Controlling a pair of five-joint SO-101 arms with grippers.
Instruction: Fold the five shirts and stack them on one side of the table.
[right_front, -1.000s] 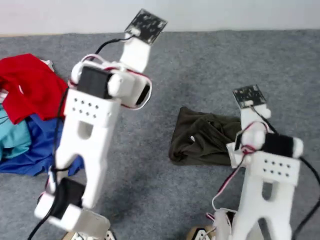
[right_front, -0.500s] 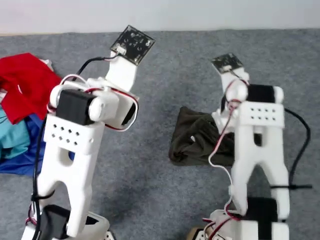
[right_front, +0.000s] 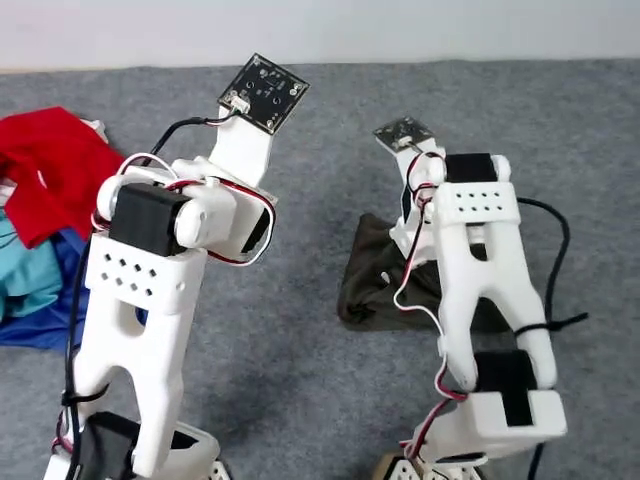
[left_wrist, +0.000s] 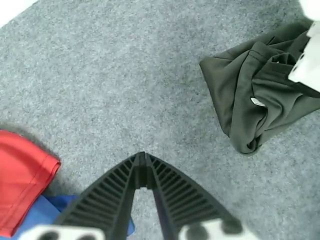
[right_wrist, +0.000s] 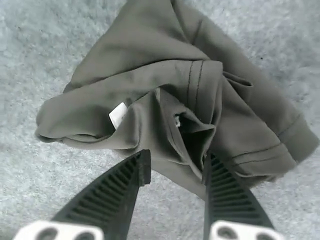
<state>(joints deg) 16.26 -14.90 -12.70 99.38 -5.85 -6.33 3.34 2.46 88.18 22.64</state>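
A crumpled olive shirt (right_front: 375, 280) lies on the grey table, right of the middle, with a small white label (right_wrist: 118, 115) showing. My right gripper (right_wrist: 176, 162) hangs open just above the olive shirt (right_wrist: 165, 90), one finger to each side of a fold and nothing held. My right arm (right_front: 480, 260) covers part of the shirt in the high view. My left gripper (left_wrist: 141, 159) is shut and empty over bare table, between the olive shirt (left_wrist: 260, 100) and a red shirt (left_wrist: 20, 185). Red (right_front: 55, 165), teal (right_front: 25, 275) and blue (right_front: 45, 320) shirts lie heaped at the table's left edge.
My left arm (right_front: 150, 270) stands tall between the heap and the olive shirt. Grey carpet-like table (right_front: 330, 130) stretches to the pale wall at the back. A blue shirt edge (left_wrist: 50, 210) lies close under my left gripper.
My right arm swung in from the right and leaned forward over the olive shirt. My left arm shifted slightly left and has since held still.
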